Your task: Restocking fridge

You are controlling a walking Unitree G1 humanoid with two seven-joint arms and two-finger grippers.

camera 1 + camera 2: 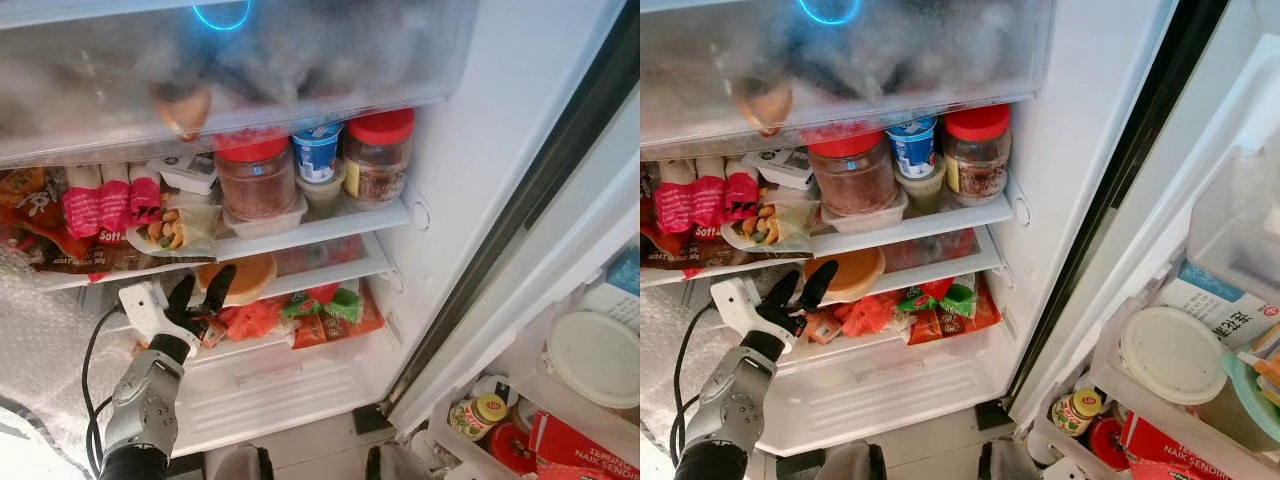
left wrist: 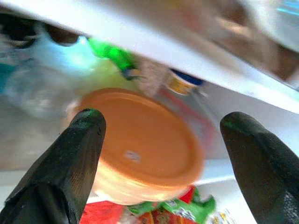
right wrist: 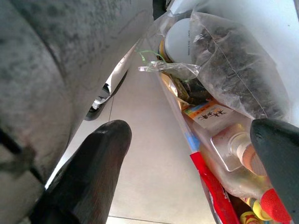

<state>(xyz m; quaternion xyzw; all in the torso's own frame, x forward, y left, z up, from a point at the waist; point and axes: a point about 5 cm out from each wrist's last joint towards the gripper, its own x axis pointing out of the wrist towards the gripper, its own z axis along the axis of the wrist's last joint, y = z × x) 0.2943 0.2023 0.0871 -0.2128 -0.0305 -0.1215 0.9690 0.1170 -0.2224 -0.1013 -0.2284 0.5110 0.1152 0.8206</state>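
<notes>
Your left gripper [image 1: 203, 288] reaches into the open fridge [image 1: 440, 150] with its 2 black fingers [image 2: 70, 163] spread wide, nothing between them. It sits at the front edge of the lower shelf, just before the orange-lidded tub [image 1: 240, 276], which lies near the middle of that shelf; from the wrist you see the tub's lid [image 2: 145, 140] framed between both fingertips, apart from each. Just beside the gripper, on the ledge below, lie an orange bag [image 1: 250, 318] and green-and-red snack packets [image 1: 335, 310].

On the shelf above, you have 2 red-lidded jars [image 1: 258, 175] [image 1: 378, 155] with a blue-and-white cup [image 1: 318, 152] between them, and pink packets [image 1: 100, 205] toward the left edge. A frosted drawer [image 1: 230, 70] spans the top.

Your right gripper [image 3: 196, 154] hangs spread over a tiled floor [image 3: 149, 154], near clear bags and a bottle [image 3: 233, 149].

In the door rack [image 1: 1110, 380] at right you see a white-lidded container [image 1: 1172, 355] and a small yellow-capped jar [image 1: 1078, 410].
</notes>
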